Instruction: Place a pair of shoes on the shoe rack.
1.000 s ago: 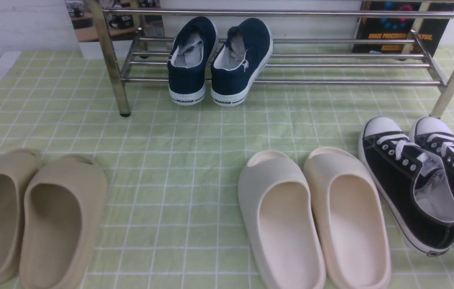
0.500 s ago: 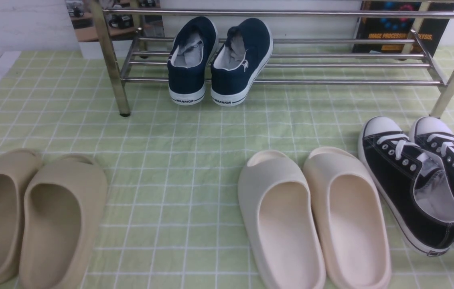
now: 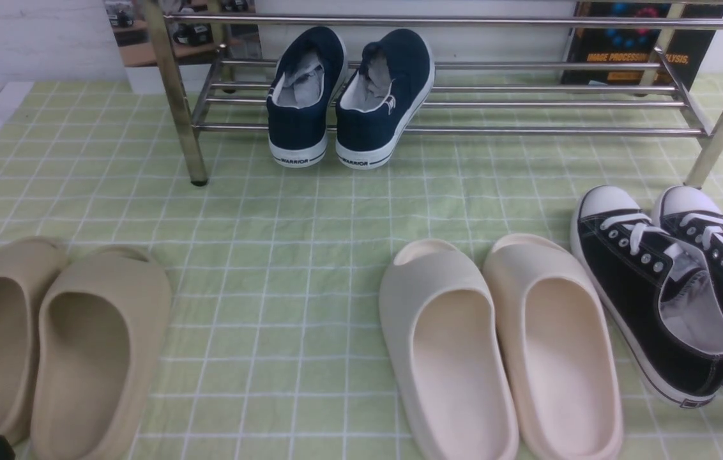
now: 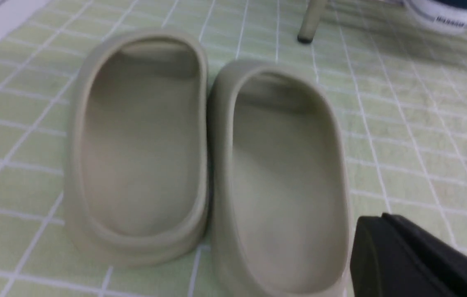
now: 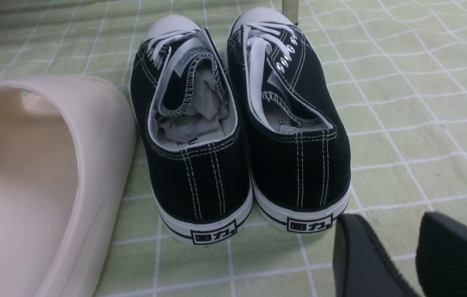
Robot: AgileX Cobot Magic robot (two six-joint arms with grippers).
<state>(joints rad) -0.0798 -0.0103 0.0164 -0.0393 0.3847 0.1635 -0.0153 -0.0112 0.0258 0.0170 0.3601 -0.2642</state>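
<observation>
From the front we see the whole spread: the rack (image 3: 451, 102) at the far side of the green checked tabletop (image 3: 310, 217), and on its lower bars, toward its left end, the navy shoes (image 3: 349, 96). They sit side by side, just touching or nearly so, long axes running near to far, toes pointing away from us and the white heels marked WARRIOR hanging over the front bar toward us; the right one angles slightly rightward at the toe. We count two navy shoes, two tan slides (image 3: 55, 345) at near left, two cream slides (image 3: 495, 345) near centre-right, and two black sneakers (image 3: 668, 287) at near right: eight in four pairs. The left wrist view adds the tan slides' hollow insides up close, a rack leg, a sliver of the navy heels, and one dark edge of the left hand (image 4: 419, 260), shut and holding nothing; in the front view that hand is only a dark scrap at the near-left corner. The right wrist view alone shows the right hand (image 5: 406, 255), its two black fingers standing apart with cloth visible between them, empty, just behind the sneakers' heels, plus crumpled paper stuffed in the sneakers and the logo tabs on their heels.
</observation>
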